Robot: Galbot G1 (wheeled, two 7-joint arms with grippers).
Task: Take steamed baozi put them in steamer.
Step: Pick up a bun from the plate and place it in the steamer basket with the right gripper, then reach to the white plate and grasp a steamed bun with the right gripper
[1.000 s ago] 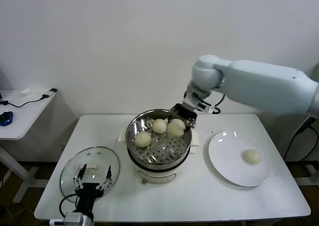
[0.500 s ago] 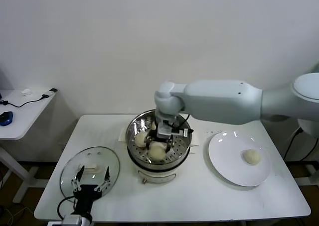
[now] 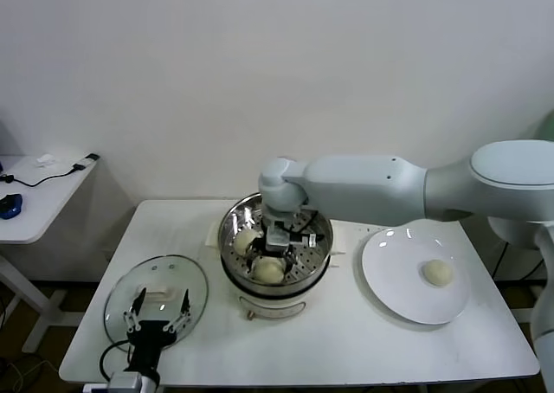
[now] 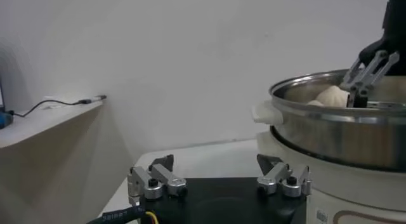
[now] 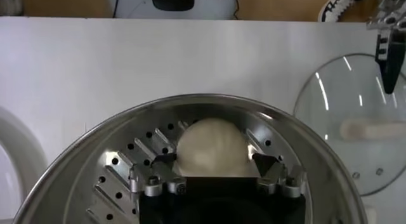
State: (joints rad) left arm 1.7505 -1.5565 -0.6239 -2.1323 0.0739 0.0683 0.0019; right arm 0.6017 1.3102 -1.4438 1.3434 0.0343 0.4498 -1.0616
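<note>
The right tool [image 3: 275, 248] reaches down inside the steamer [image 3: 322, 253], its fingers spread to either side of a steamed baozi [image 5: 211, 147] that rests on the perforated tray [image 5: 127, 162]; in the right wrist view the finger pads stand just off the bun's flanks rather than pressing it, which suggests the bun has been set down and let go. Its spot near the front of the tray keeps it apart from a second bun [image 3: 246, 241] lying toward the robot's left side of the pot, so each sits flat on the holes; a third bun cannot be confirmed here, since the arm covers the rear of the tray. One bun [image 3: 437, 273] remains on the white plate [image 3: 389, 280], on the desk [image 3: 363, 341] to the right of the steamer, so by this count the loading is not finished. The left tool [image 3: 157, 311] waits spread and empty at the desk's near left edge, over the rim of the glass lid [image 3: 186, 276], which lies flat and well apart from the pot. The steamer's raised steel wall stands between the right tool and the plate, so a clean exit likely calls for a lift before any sideways travel.
</note>
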